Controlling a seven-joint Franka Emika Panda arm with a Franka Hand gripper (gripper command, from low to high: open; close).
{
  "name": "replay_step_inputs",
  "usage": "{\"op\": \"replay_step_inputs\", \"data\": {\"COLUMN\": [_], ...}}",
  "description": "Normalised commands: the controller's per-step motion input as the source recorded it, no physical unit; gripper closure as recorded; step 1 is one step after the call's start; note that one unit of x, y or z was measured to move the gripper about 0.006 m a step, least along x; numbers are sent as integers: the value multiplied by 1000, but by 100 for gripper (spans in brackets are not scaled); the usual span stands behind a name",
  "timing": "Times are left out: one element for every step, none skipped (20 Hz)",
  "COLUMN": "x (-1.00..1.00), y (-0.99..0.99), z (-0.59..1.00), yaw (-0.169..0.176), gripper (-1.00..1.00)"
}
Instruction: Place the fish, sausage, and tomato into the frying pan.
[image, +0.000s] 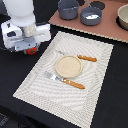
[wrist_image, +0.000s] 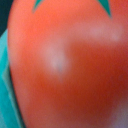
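The tomato (wrist_image: 65, 65), glossy red-orange with green stem points, fills the wrist view. In the exterior view it (image: 31, 50) shows just under my gripper (image: 31, 49), at the exterior view's left, beside the placemat and over the black table. The fingers are hidden, and the gripper looks shut on the tomato. The grey-blue frying pan (image: 83, 16) stands far off at the back on the brown board. A white patch inside it looks like the fish (image: 91, 16). I cannot make out the sausage.
A dark grey pot (image: 67, 9) stands next to the pan, and a beige bowl (image: 123, 17) sits at the exterior view's right edge. On the striped placemat (image: 95, 75) lie a beige plate (image: 68, 66), a fork (image: 65, 80) and a knife (image: 80, 56) with brown handles.
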Motion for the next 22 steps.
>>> {"op": "replay_step_inputs", "data": {"x": [1000,1000,1000,1000,1000,1000,1000,1000,1000,1000,1000,1000,1000,1000,1000,1000,1000,1000,1000,1000,1000,1000], "y": [537,534,563,583,586,589,600,611,617,626,629,643,654,663,677,686,697,706,711,720,740,749], "z": [1000,1000,1000,1000,1000,1000,1000,1000,1000,1000,1000,1000,1000,1000,1000,1000,1000,1000,994,954,869,800], "yaw": [2,3,0,0,0,0,0,0,0,0,0,0,0,0,0,0,0,0,0,0,0,0], "gripper": [100,100,100,100,100,100,100,100,100,100,100,100,100,100,100,100,100,100,100,100,100,100]}}
